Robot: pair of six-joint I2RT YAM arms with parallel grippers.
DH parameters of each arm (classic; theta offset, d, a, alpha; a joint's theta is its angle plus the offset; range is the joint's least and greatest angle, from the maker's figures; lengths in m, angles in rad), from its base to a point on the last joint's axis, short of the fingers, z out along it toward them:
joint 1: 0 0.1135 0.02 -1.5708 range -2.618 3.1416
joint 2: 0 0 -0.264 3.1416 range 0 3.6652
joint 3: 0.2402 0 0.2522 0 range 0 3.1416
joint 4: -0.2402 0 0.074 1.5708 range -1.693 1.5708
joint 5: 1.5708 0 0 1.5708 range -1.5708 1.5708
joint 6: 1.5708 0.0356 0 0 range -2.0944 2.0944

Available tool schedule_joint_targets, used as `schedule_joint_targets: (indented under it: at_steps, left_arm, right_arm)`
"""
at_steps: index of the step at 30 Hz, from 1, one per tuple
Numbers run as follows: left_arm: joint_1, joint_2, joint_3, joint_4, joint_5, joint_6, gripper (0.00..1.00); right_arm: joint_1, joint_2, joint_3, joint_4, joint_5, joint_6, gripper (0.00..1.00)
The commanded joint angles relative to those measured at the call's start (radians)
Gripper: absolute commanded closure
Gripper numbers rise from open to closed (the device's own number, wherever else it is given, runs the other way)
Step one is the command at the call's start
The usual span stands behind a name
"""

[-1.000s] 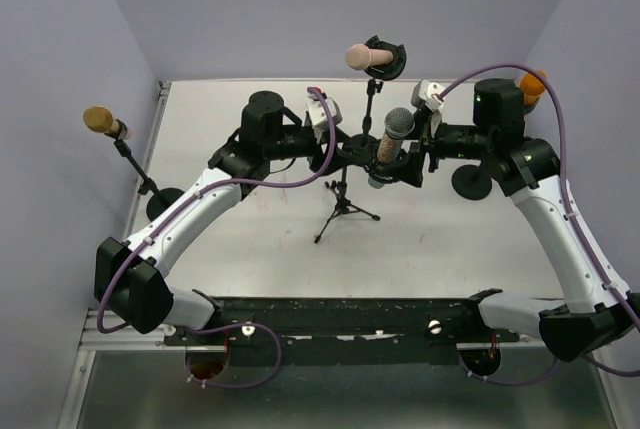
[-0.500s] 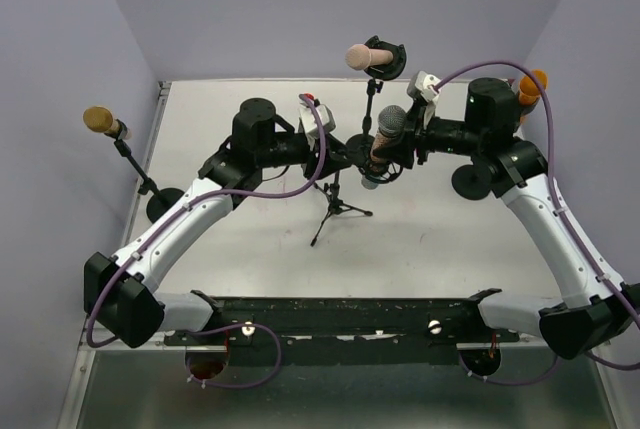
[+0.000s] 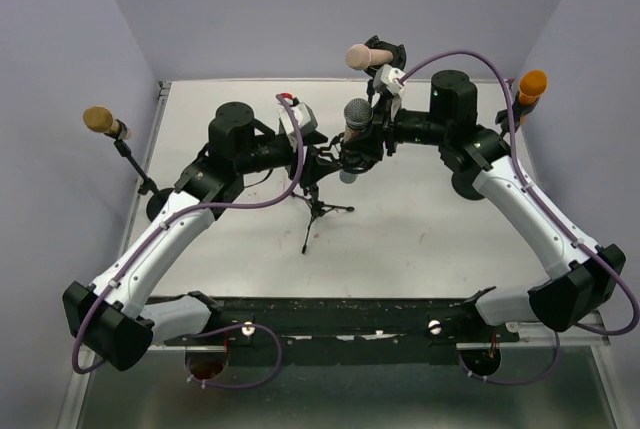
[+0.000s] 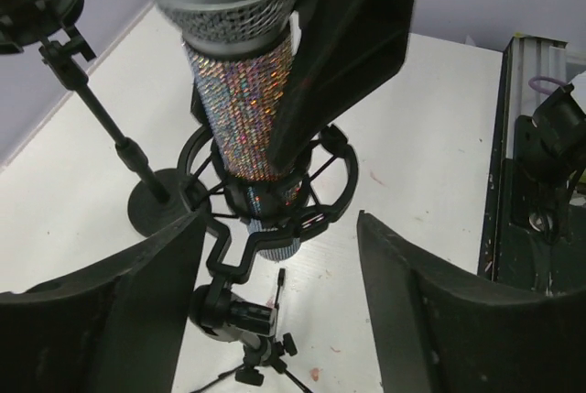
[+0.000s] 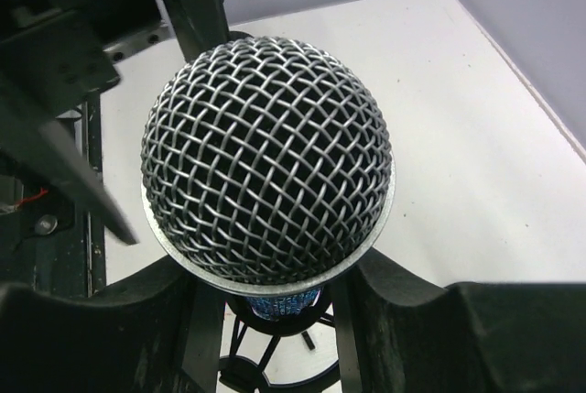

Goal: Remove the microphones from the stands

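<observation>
The microphone (image 3: 355, 119) has a grey mesh head and a glittery body and stands almost upright in the black shock mount of a small tripod stand (image 3: 315, 211). My right gripper (image 3: 368, 139) is shut on the body just under the head (image 5: 267, 169), with a finger (image 5: 92, 338) on each side. My left gripper (image 3: 322, 154) opens at the stand's shock mount (image 4: 275, 205), which is between its fingers (image 4: 439, 311) but not gripped. The glittery body (image 4: 243, 109) still sits in the ring, with the stand's swivel joint (image 4: 233, 311) below it.
A pink microphone (image 3: 360, 54) on a stand is at the back. A tan one (image 3: 98, 119) stands at the left wall, with its round base (image 3: 160, 204). An orange one (image 3: 530, 82) stands at the right, with its base (image 3: 468, 184). The black rail (image 3: 340, 314) runs along the near edge.
Both arms have moved left with the microphone and stand. The microphone has gone from leaning to nearly upright, and the tripod has shifted left on the table.
</observation>
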Motion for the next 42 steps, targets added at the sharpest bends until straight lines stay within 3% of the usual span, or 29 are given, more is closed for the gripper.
schedule_joint_targets:
  at_steps: [1, 10, 17, 23, 38, 42]
  left_arm:
    - [0.002, -0.057, 0.026, 0.007, 0.043, 0.01, 0.21]
    - [-0.006, 0.052, 0.057, 0.156, 0.041, -0.157, 0.23]
    - [-0.016, 0.13, 0.08, 0.182, 0.044, -0.11, 0.23]
    - [-0.041, 0.132, 0.022, 0.137, 0.018, 0.022, 0.23]
    - [-0.053, 0.179, 0.022, 0.072, -0.045, 0.096, 0.31]
    - [-0.055, 0.158, 0.031, 0.096, -0.037, 0.068, 0.27]
  right_arm:
    - [0.018, 0.036, 0.031, 0.061, 0.046, 0.056, 0.88]
    - [0.018, 0.01, 0.012, 0.056, 0.082, 0.081, 0.94]
    - [0.018, 0.012, 0.037, 0.056, 0.094, 0.102, 0.96]
    - [0.018, 0.004, 0.038, 0.073, 0.111, 0.122, 0.97]
    - [0.018, 0.053, 0.329, 0.016, 0.144, 0.153, 0.99]
    - [0.018, 0.064, 0.434, 0.012, 0.221, 0.15, 0.99]
